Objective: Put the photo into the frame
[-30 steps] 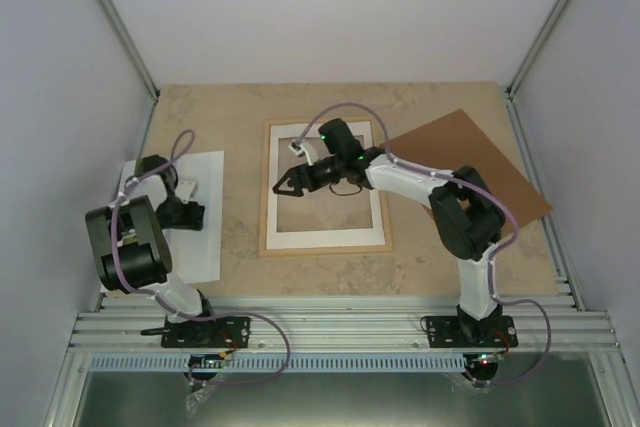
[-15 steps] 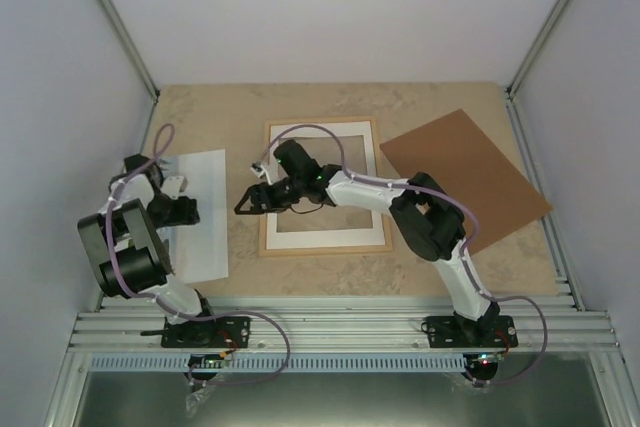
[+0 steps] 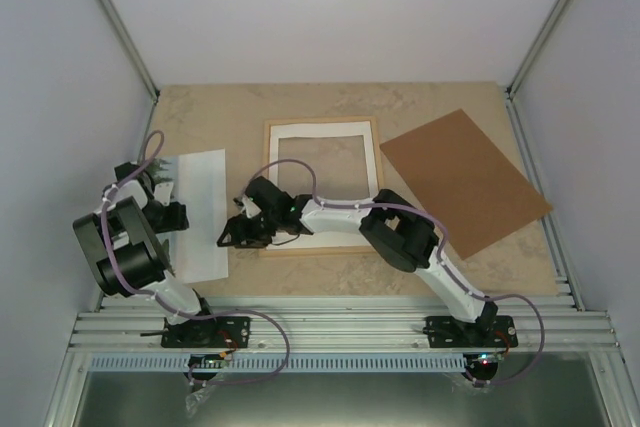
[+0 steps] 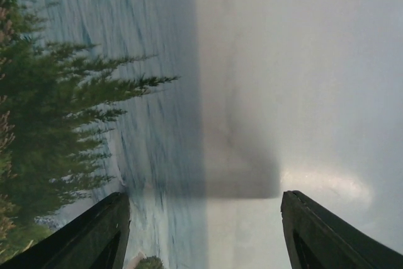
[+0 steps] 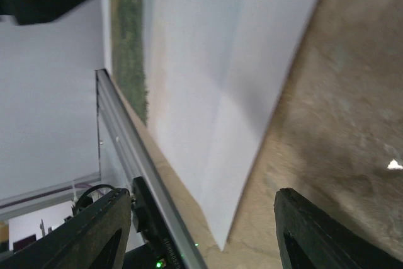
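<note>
The photo (image 3: pixel 200 217) sits at the table's left, printed side up, its left side flat on the marble. My left gripper (image 3: pixel 168 209) is at that left side, jaws open. In the left wrist view the printed sea and shrubs of the photo (image 4: pixel 157 92) fill the picture just beyond my left gripper (image 4: pixel 206 196). My right gripper (image 3: pixel 228 237) hovers open beside the photo's near right corner. In the right wrist view the pale part of the photo (image 5: pixel 214 92) ends in that corner between the fingers of my right gripper (image 5: pixel 203 193). The frame (image 3: pixel 320 249) of pale wood lies flat in the middle.
A brown backing board (image 3: pixel 465 179) lies at the right, angled, its near corner by the right arm's elbow. An aluminium rail (image 3: pixel 340 322) runs along the near edge, and another rail (image 5: pixel 119 130) borders the table's left. Grey walls close in both sides.
My right arm swung left from over the frame to the photo's near right corner. The left gripper shifted left. Both jaws narrowed somewhat.
</note>
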